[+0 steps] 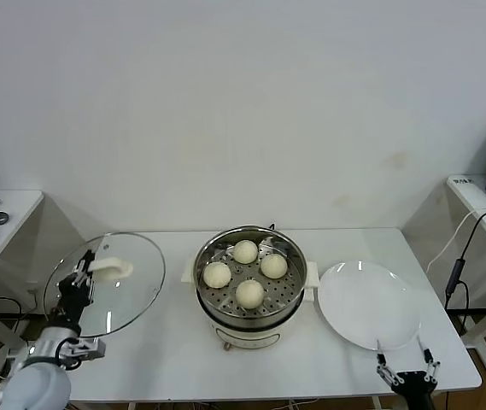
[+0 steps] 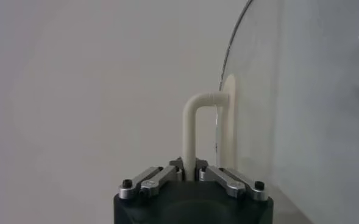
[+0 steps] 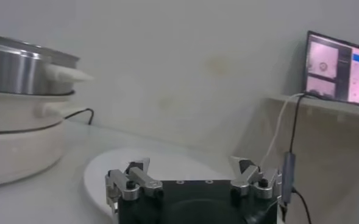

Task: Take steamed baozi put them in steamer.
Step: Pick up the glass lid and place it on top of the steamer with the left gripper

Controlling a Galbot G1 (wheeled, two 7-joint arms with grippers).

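Several cream-white baozi (image 1: 245, 251) lie on the perforated tray inside the steel steamer (image 1: 287, 300) at the table's middle. My left gripper (image 1: 82, 275) is shut on the white handle (image 2: 194, 122) of the round glass lid (image 1: 131, 286), holding the lid tilted above the table's left end, clear of the steamer. My right gripper (image 1: 406, 367) is open and empty at the table's front right edge, just in front of the white plate. The steamer's side also shows in the right wrist view (image 3: 21, 67).
An empty flat white plate (image 1: 369, 305) lies right of the steamer, also in the right wrist view (image 3: 167, 164). A side table (image 1: 8, 209) stands at far left, and a shelf with a laptop (image 3: 341, 67) and hanging cables at far right.
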